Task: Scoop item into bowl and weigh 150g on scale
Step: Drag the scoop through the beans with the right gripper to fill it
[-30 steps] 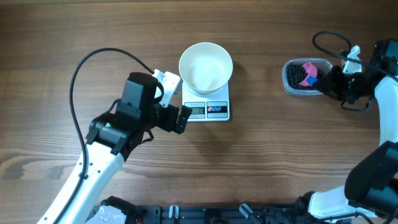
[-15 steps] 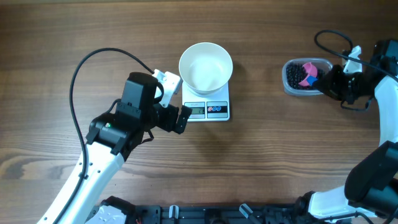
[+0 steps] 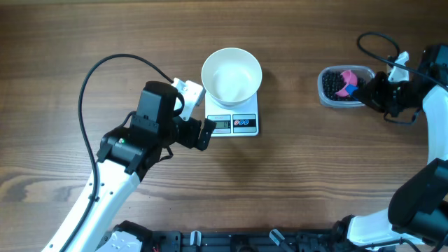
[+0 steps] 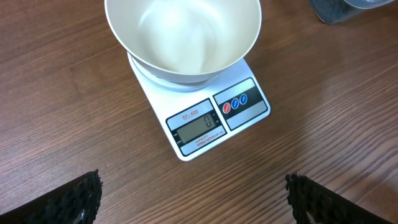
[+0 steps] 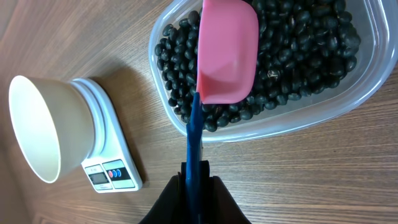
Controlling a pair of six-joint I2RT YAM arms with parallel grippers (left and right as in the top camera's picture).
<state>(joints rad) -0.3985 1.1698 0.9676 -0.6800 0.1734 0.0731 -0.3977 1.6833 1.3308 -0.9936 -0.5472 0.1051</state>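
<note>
While the left gripper [image 3: 198,110] hangs just left of the scale [image 3: 232,123], jaws spread wide and holding nothing, the white bowl [image 3: 232,75] sits on the scale's platform with nothing visible inside. Scale display [image 4: 199,128] reads 0. Well right of the scale, on the wooden table [image 3: 294,168], a clear tub [image 3: 326,100] holds the black beans [image 3: 329,85]. Pink scoop [image 5: 227,50] lies on the beans. Right gripper [image 5: 198,186], at the tub's side away from the scale, is clamped narrow on the scoop's blue handle [image 5: 194,137].
</note>
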